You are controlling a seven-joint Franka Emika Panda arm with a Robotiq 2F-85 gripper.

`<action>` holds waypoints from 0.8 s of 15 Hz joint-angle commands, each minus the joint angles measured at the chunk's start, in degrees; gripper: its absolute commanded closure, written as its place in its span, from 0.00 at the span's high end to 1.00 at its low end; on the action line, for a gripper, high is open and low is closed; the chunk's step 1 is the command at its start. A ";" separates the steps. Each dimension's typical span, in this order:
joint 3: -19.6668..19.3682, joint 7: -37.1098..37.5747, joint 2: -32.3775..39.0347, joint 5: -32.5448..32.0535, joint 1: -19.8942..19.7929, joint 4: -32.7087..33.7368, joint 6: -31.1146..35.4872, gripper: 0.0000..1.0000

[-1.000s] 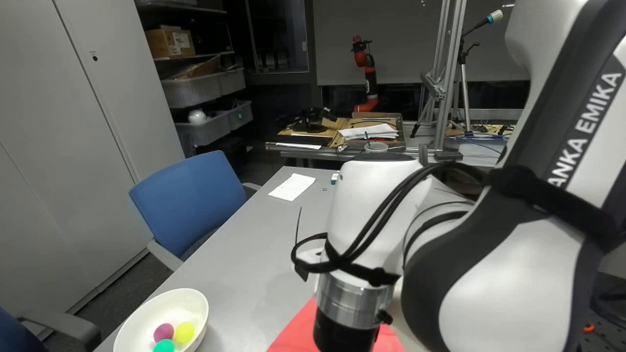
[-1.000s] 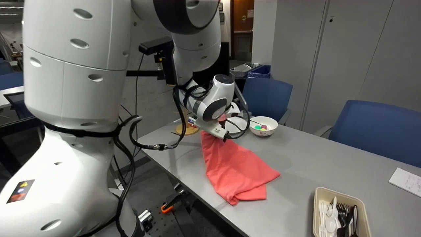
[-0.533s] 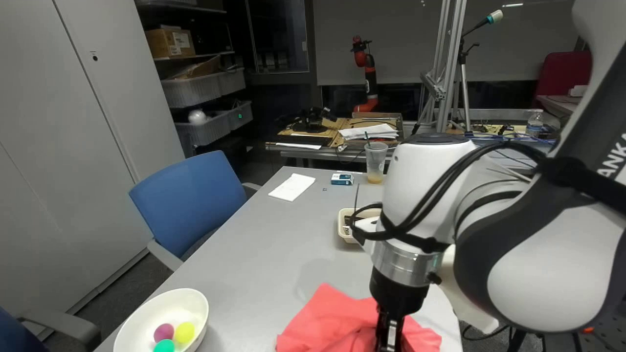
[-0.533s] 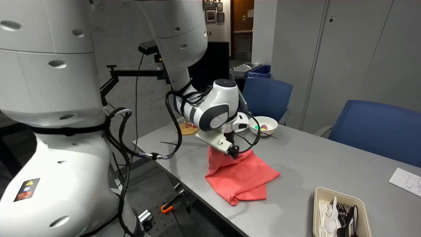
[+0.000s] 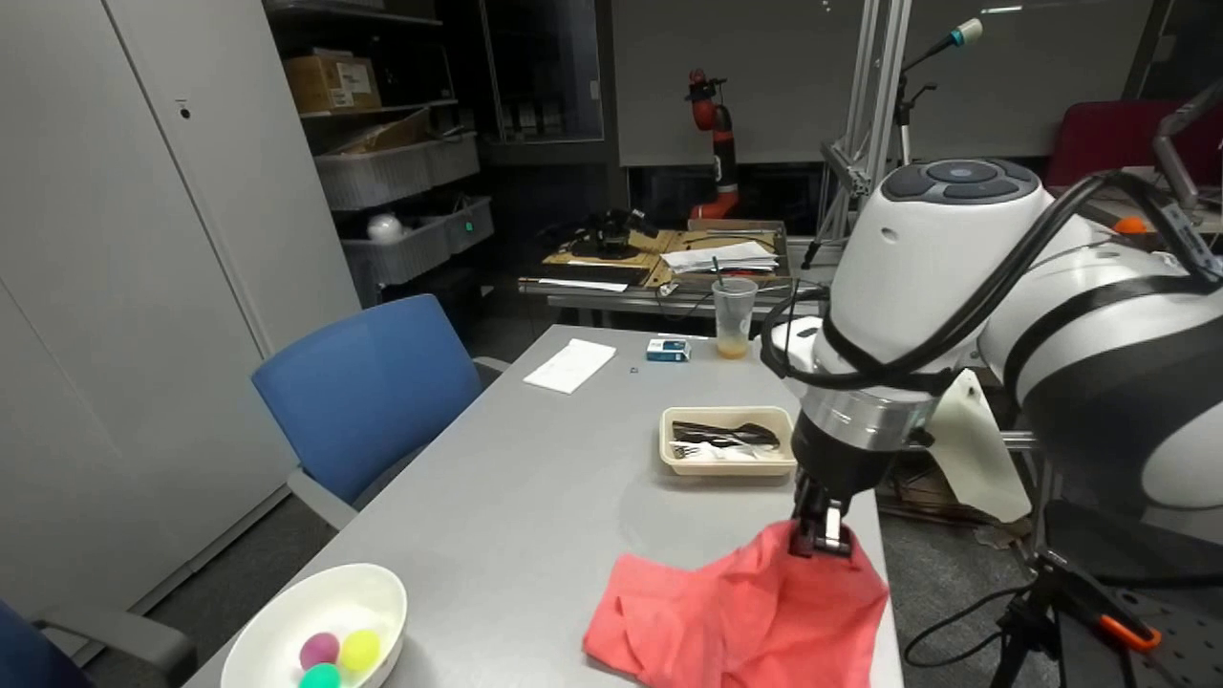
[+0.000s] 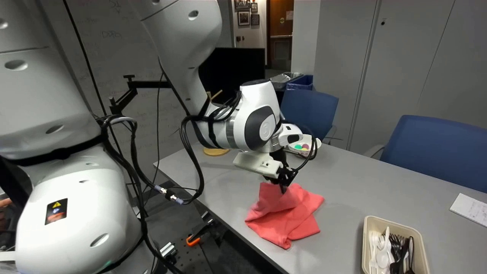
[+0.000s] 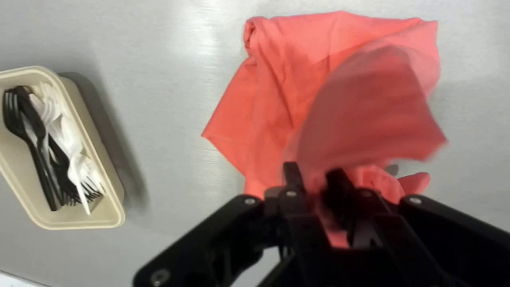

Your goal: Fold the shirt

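The salmon-red shirt lies bunched on the grey table in both exterior views (image 5: 717, 616) (image 6: 285, 222). It also shows in the wrist view (image 7: 279, 99), with loose folds and a raised, blurred flap. My gripper points down over the shirt in both exterior views (image 5: 822, 547) (image 6: 283, 187), with raised cloth right at its fingertips. In the wrist view my gripper (image 7: 315, 177) has its fingers a little apart. Red cloth shows in the gap between them. One finger is blurred, and whether the cloth touches the pads is hidden.
A beige tray of plastic cutlery (image 5: 674, 459) stands beside the shirt; it also shows in the wrist view (image 7: 115, 211). A white bowl (image 5: 253, 621) with coloured balls stands at the table's other end. A small box (image 5: 667, 351), a cup (image 5: 734, 320) and white paper (image 5: 570, 366) lie farther off.
My gripper has moved along the table toward the cutlery tray, drawing the raised part of the shirt with it. The shirt is now more bunched, and its near edge has shifted.
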 commanded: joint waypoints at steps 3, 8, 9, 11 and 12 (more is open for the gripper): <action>1.59 9.21 -0.12 -9.52 0.14 -0.06 -2.76 0.71; 1.75 5.30 2.03 -7.24 0.95 -0.19 -1.49 1.00; 1.75 1.72 3.65 -3.18 1.47 -0.20 0.19 1.00; 4.05 -4.63 10.66 4.80 3.37 1.50 3.98 1.00; 4.07 -8.62 13.09 9.64 4.66 1.94 5.59 1.00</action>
